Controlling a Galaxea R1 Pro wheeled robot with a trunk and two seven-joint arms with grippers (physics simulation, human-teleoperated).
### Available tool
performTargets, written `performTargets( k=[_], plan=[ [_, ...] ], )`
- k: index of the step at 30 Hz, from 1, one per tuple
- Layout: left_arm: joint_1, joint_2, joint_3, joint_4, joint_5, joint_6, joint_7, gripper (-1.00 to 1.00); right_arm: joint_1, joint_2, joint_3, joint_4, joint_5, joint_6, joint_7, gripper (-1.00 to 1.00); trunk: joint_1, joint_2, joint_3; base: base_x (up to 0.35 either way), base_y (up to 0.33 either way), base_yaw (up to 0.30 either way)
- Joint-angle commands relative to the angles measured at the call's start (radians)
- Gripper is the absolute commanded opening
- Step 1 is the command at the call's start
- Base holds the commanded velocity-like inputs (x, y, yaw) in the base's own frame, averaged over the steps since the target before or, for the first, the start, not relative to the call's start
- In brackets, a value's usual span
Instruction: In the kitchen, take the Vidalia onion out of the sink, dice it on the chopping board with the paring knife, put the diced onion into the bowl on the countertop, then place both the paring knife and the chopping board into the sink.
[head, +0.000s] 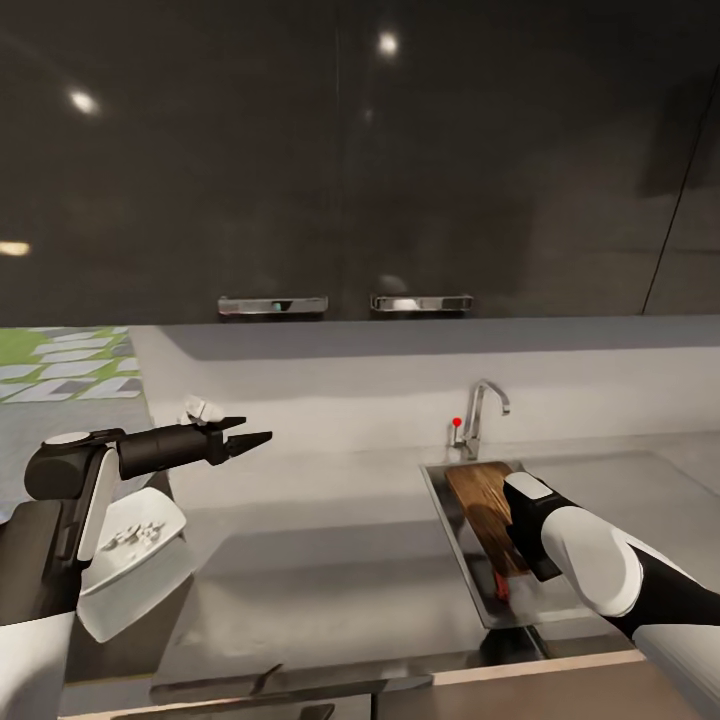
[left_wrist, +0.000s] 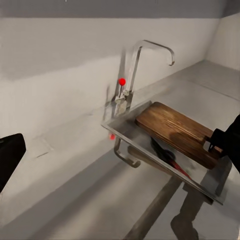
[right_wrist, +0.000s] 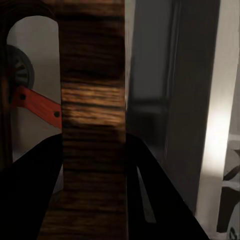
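**The board goes into the sink**

The right claw (head: 515, 520) is reaching down into the sink (head: 440, 500). It has the chopping board (head: 480, 490) pinched by one edge. In the right wrist view the brown wood (right_wrist: 92, 125) runs right between the two dark fingers (right_wrist: 30, 190), and they sit tight on both sides of it. So this claw is closed on the board.

The board does not lie flat. In the left wrist view it (left_wrist: 175, 132) leans with its far end up on the sink rim near the tap (left_wrist: 145, 60). I think it is held by the edge so it can be slid down into the basin without hitting the tap.

The paring knife (left_wrist: 167, 157) already lies in the bottom of the sink, under the board. Its red handle (right_wrist: 37, 107) shows through the board's handle hole.

The left claw (head: 245, 438) is held up over the bench (head: 330, 560), well away from the sink. Its two pointed fingers are spread apart and hold nothing. It looks parked there to keep out of the way.

The white bowl (head: 135, 545) sits at the left end of the bench, with small white pieces in it.

The job looks almost done. The board just needs letting go.
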Motion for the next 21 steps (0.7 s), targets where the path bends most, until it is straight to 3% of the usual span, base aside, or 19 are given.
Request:
performTargets(
  k=[1,21],
  plan=[
    [0.000,0.000,0.001,0.000,0.001,0.008,-0.003,1.00,0.000,0.000,0.008,-0.001,-0.007,0.007,-0.005,-1.00,0.001,-0.001,0.000,0.074,0.000,0.000],
    [0.000,-0.009,-0.001,0.000,0.001,0.008,-0.003,1.00,0.000,0.000,0.009,0.001,-0.005,0.005,0.015,-1.00,0.001,-0.001,0.000,0.009,0.000,0.000]
  ],
)
